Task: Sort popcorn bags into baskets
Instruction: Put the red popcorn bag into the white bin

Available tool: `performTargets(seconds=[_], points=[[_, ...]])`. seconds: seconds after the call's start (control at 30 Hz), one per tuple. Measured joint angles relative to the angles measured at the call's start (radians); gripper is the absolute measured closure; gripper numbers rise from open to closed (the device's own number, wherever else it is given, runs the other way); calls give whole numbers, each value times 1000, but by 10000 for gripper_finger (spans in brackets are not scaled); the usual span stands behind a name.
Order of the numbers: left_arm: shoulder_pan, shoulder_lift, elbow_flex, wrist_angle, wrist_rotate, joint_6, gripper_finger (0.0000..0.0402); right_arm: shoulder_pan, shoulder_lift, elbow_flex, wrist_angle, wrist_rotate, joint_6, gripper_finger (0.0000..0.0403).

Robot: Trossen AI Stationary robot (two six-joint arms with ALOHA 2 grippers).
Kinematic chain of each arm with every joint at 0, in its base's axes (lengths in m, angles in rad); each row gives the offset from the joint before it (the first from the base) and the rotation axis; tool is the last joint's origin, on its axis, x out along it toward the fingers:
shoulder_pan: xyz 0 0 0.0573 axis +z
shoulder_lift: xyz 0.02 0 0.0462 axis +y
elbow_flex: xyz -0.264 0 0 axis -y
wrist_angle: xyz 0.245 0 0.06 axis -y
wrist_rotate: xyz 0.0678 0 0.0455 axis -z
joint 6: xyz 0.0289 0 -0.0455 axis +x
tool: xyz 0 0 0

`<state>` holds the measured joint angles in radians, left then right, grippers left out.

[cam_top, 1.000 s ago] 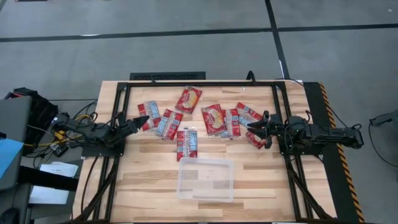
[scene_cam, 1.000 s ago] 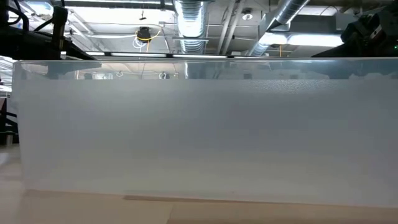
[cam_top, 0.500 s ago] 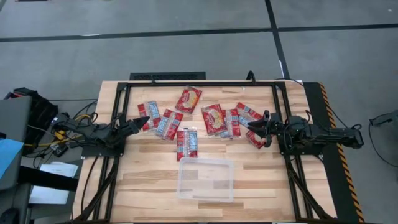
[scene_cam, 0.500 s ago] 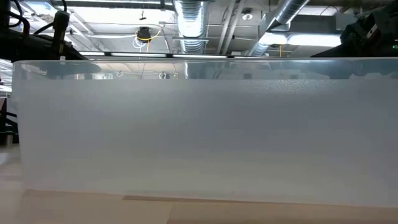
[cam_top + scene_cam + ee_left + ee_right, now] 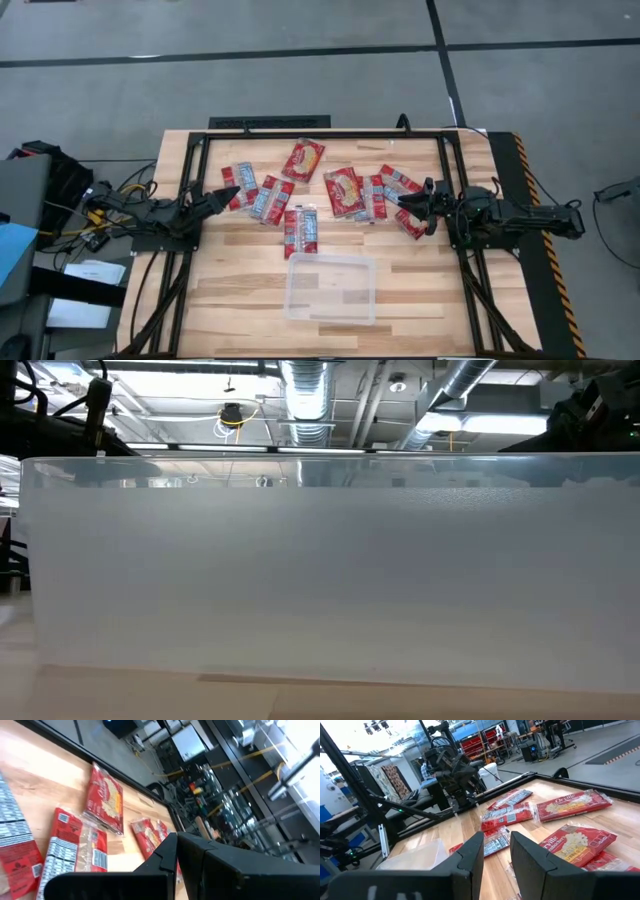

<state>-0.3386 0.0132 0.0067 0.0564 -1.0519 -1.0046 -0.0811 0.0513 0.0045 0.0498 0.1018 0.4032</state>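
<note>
Desk [image 5: 240, 290] first: pale wood planks filling the middle of the high view, dark frame round it. Clear bin [image 5: 331, 287] sits at lower centre and looks empty, so sorting has not started. Popcorn bags [image 5: 303, 158] lie scattered in a band across the upper half, red packets, some overlapping at centre right. They look light, flat and crinkly, likely slippery on the film, so a pinch on a free short edge seems safest, especially where packets overlap. Left end effector [image 5: 228, 193], at centre left, hovers just beside the leftmost packet, fingers drawn close together, nothing held. Right end effector [image 5: 413, 205], centre right, hovers over the right-hand cluster, fingers a narrow gap apart, nothing held.
</note>
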Motion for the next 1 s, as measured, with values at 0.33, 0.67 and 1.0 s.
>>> performTargets(seconds=[0.33, 0.67, 1.0], points=[[0, 0, 1, 73, 0, -103, 395, 0, 0, 0, 8, 8, 132, 282], [0, 118, 189, 512, 184, 532, 236, -2, 0, 58, 131, 190, 162, 222], [29, 538, 767, -523, -9, 198, 113, -21, 51, 168, 130, 249, 36, 134]])
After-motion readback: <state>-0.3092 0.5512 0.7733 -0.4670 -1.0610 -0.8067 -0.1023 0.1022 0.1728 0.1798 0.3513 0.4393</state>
